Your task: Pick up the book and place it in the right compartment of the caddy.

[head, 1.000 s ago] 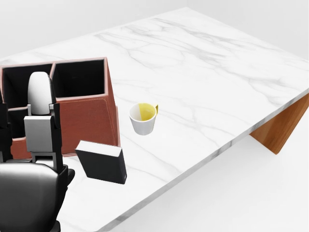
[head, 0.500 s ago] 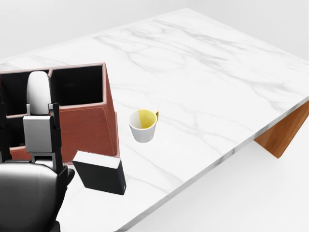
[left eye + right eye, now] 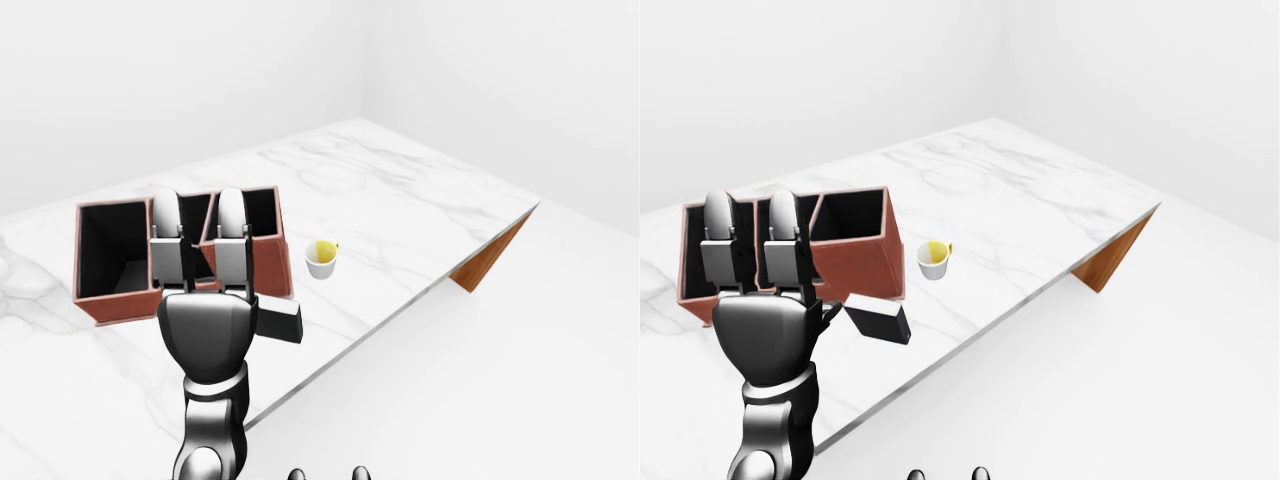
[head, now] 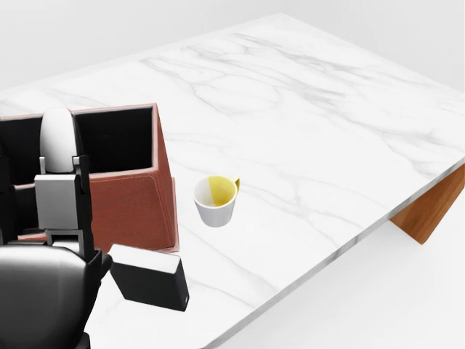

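Note:
A dark book [image 4: 149, 276] with a white page edge stands upright on the marble table [image 4: 305, 109], just below the lower right corner of the red-brown caddy [image 4: 131, 203]. The caddy's right compartment [image 4: 116, 142] shows dark and empty inside. My left hand [image 3: 200, 230] is raised close to the cameras, its back toward me and two fingers [image 3: 232, 215] straight up. Its thumb points right toward the book. The hand is open and holds nothing. It hides the middle of the caddy. My right hand is out of sight but for its fingertips at the bottom edge of the eye views.
A white cup [image 4: 216, 200] with a yellow inside stands right of the caddy. The table's edge runs diagonally from bottom centre to the right, with a wooden leg [image 4: 429, 207] under the corner. White floor lies beyond.
The camera has moved: caddy, book and cup have all slid lower in the head view. The left hand keeps its place and pose in the picture.

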Available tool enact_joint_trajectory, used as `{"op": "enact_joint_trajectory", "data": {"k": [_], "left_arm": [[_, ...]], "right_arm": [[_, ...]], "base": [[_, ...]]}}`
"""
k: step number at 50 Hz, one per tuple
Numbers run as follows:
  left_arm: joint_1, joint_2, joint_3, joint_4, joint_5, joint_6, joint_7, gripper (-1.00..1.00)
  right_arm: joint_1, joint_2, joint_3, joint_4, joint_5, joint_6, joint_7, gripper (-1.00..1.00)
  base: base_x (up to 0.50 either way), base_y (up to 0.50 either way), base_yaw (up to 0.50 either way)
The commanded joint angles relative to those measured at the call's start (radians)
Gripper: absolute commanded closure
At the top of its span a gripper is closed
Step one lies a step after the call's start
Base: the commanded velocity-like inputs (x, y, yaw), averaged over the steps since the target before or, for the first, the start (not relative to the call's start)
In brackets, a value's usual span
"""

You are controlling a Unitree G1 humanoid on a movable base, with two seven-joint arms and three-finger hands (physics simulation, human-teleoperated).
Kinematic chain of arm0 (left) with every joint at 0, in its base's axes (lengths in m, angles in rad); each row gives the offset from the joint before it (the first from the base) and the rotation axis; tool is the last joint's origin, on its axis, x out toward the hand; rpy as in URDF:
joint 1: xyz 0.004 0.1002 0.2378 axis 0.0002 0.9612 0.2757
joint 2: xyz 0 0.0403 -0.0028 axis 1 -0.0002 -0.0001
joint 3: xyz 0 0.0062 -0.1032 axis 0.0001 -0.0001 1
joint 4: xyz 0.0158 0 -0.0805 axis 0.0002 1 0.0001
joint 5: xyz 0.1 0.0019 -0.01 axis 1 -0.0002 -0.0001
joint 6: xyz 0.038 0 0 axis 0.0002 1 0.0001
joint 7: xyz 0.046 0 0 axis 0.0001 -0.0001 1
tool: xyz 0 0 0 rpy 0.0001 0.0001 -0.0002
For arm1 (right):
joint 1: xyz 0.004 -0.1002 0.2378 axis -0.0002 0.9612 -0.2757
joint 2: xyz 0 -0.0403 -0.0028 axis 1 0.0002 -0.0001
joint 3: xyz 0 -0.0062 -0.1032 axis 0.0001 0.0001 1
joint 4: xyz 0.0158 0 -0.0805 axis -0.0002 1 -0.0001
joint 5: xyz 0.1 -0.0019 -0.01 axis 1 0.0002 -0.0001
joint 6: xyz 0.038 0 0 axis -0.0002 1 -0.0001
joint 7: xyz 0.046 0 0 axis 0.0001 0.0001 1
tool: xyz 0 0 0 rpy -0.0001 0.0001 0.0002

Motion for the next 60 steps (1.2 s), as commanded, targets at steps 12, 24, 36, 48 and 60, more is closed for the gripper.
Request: {"op": "enact_joint_trajectory", "data": {"k": [12,24,36,48,60], "left_arm": [[-0.001,0.0,0.001,0.0,0.0,0.0,0.0,-1.0],[-0.003,0.0,0.002,0.005,-0.002,0.0,0.0,-1.0],[0.0,-0.001,0.001,-0.004,-0.002,0.0,0.0,-1.0],[0.0,0.0,0.0,0.003,-0.002,0.0,0.0,-1.0],[-0.002,0.0,-0.001,0.006,-0.001,0.0,0.0,-1.0]], "right_arm": [[0.002,0.001,0.002,-0.002,-0.005,0.0,-0.001,-1.0],[0.0,0.002,0.002,-0.001,-0.009,0.0,0.003,-1.0],[0.0,0.004,0.006,0.001,-0.016,0.0,0.006,-1.0],[-0.001,0.006,0.01,0.002,-0.02,0.0,0.008,-1.0],[-0.002,0.003,0.01,0.006,-0.016,0.0,0.002,-1.0]], "base": [[0.09,-0.05,0.0],[0.1,-0.06,0.0],[0.12,-0.03,0.0],[0.15,0.0,0.0],[0.14,0.0,0.0]]}}
